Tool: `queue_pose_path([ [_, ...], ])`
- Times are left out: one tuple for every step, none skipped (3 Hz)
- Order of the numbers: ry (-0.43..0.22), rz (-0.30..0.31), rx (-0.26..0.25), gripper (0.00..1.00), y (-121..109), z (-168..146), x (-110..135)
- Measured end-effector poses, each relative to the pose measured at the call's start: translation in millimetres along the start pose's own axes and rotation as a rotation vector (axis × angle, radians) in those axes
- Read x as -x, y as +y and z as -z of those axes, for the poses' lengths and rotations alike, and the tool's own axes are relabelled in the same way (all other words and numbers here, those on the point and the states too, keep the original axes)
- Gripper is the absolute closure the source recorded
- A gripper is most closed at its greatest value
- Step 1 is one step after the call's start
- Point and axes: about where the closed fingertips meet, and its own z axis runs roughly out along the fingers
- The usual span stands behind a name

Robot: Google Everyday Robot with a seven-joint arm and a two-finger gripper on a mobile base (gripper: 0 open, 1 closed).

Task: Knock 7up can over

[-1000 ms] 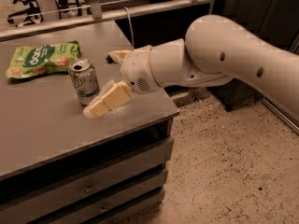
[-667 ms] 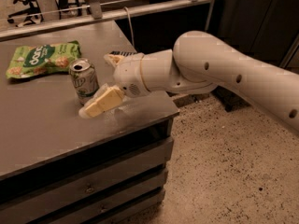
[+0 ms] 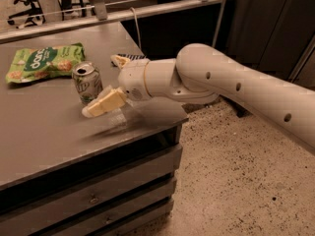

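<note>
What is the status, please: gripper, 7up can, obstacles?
Gripper open, beside the 7up can. Can upright. Snack bag behind it, apart.

On the table, the 7up can, standing up. Behind it and to the left, the snack bag, lying flat. Right beside the can, the gripper, one finger in front, one behind to the right.

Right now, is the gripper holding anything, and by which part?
Nothing held. The open gripper sits beside the upright 7up can, one finger low in front of it.
</note>
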Motion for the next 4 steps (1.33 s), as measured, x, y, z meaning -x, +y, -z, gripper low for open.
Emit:
queue_pose_path([
  [-0.023, 0.000, -0.039, 0.00, -21, -12, -2],
  [-0.043, -0.004, -0.076, 0.00, -47, -19, -1],
  [-0.067, -0.009, -0.110, 0.00, -73, -25, 13],
  [-0.094, -0.006, -0.149, 0.00, -100, -28, 37],
])
